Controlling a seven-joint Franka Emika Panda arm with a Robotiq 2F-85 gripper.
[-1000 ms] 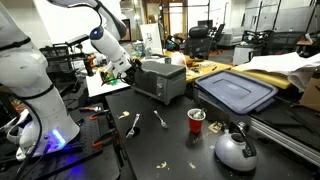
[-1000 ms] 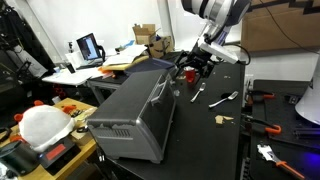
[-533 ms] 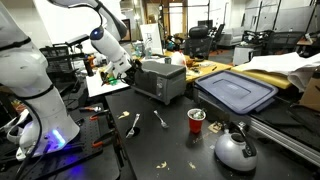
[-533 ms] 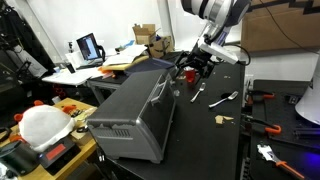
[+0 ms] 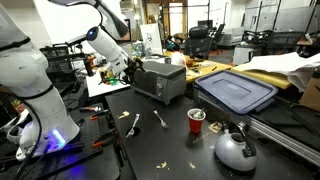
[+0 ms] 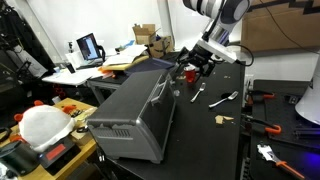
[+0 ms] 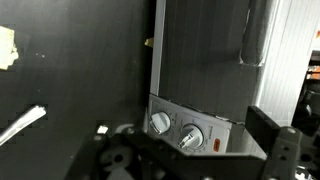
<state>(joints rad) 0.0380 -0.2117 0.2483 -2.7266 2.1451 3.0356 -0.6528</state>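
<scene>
We had the claw (image 6: 191, 70) hanging at the far end of the oven (image 6: 135, 112), jaws spread wide, nothing in them. In the wrist view its fingers (image 7: 278, 152) stood well apart at the bottom, the knobs (image 7: 160, 123) just above them and the door handle (image 7: 255, 35) higher up. The oven sat on the black table (image 5: 172, 140), towards its back edge. We judged it a heavy, stiff metal box, slick on its flat sides and too wide to pinch. The handle looked the best hold, the knobs small and fiddly. Two utensils (image 6: 222, 99) lay near the claw. A red cup (image 5: 196, 120), a kettle (image 5: 235, 148) and a blue lid (image 5: 235, 90) stood well apart. We saw nothing between the claw and the oven front.
</scene>
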